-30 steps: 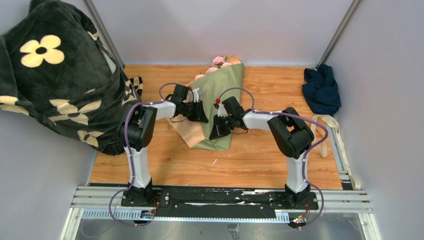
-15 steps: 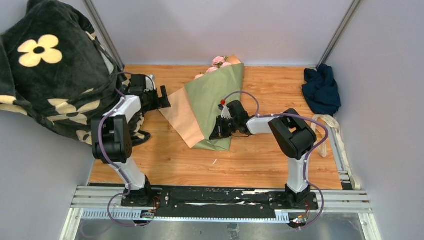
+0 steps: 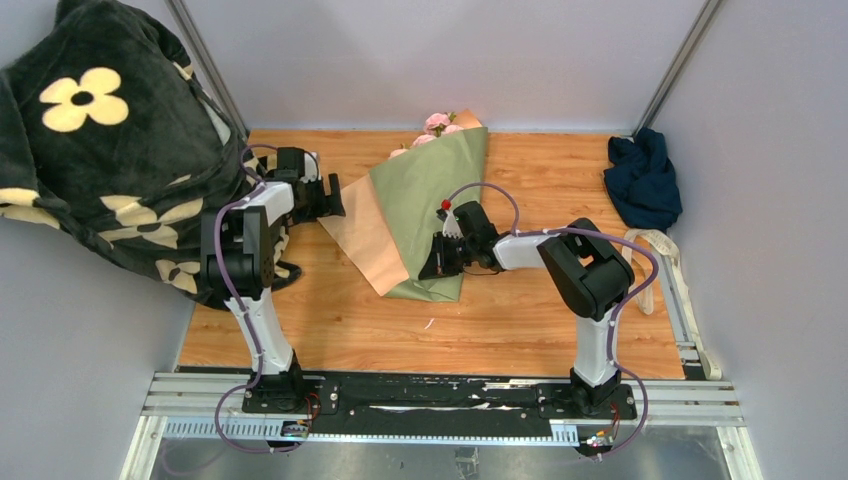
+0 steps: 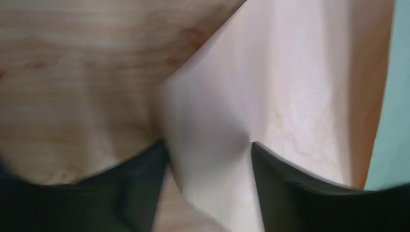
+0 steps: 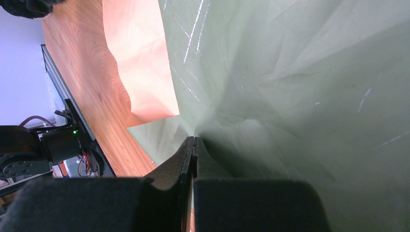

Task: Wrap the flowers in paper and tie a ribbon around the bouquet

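Since the earlier frames the left arm has been swung off the paper [image 3: 428, 190] to its left side. The tan flap [image 3: 362, 238] has been left lying open on the surface [image 3: 520, 310], wider than before. No shift is noted in the right arm.

Left end effector [image 3: 332, 200]: fingers [image 4: 295, 193] held apart, with the tan flap's outer corner lying between them in the wrist view. Nothing is gripped.

Right end effector [image 5: 193, 143]: fingers pressed together, tips set at a crease in the green face near the paper's narrow lower end. Whether a ply is nipped there cannot be told.

Flowers [image 3: 437, 124]: pink heads show past the paper's far end; stems are hidden under the green fold.

Ribbon [image 3: 655, 262]: well to the right of the paper, untouched. A navy cloth [image 3: 642, 180] is also noted right of the paper, and a flower-print blanket [image 3: 100, 150] left of it, close behind the left arm.

Step judged: one side folded over and pinned, second fold not yet made, tying not started.

Risks, as judged:
- The corner could be missed or merely creased if the fingers are closed while the thin flap lies flat on the wood.
- The bundle could be dragged and the stems shifted if the flap is pulled before the right pin is firm.
- The green fold is likely to spring open once the right end effector is lifted for the ribbon.
- The blanket could be snagged by the left arm.
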Robot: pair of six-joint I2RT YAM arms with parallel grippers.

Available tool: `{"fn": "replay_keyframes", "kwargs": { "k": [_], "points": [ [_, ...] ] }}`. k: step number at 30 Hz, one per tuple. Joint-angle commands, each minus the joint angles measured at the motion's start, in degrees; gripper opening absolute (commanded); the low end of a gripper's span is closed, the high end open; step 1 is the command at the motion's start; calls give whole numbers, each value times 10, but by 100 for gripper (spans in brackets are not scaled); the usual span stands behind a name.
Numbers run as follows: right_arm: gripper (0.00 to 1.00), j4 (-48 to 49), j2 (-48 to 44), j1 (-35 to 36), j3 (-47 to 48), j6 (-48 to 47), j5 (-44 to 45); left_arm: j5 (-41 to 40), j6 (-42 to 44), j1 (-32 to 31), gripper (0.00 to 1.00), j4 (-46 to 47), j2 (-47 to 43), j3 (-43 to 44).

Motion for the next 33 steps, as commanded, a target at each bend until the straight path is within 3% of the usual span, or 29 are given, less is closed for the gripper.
{"fn": "replay_keyframes", "kwargs": {
  "k": [1, 4, 5, 11, 19, 25, 33],
  "points": [
    [0, -104, 33, 10, -37, -40, 80, 106, -20, -3, 51, -7, 58, 4],
    [0, -107, 31, 9, -37, -41, 81, 122, -13, -3, 7, -1, 42, 4],
    [0, -108, 30, 9, -36, -43, 81, 127, -13, -3, 0, -3, 34, 3],
    [0, -105, 32, 9, -36, -44, 77, 213, -31, -13, 0, 20, -89, -29],
    [0, -77, 26, 8, -46, -38, 55, 305, -38, -163, 0, -10, -165, 3],
    [0, -6, -20, 10, -81, -22, 48, 287, -77, -278, 0, 37, -56, 104],
    [0, 114, -109, 38, -152, 19, 95, 213, -58, -315, 0, 11, 128, 261]
  ]
}}
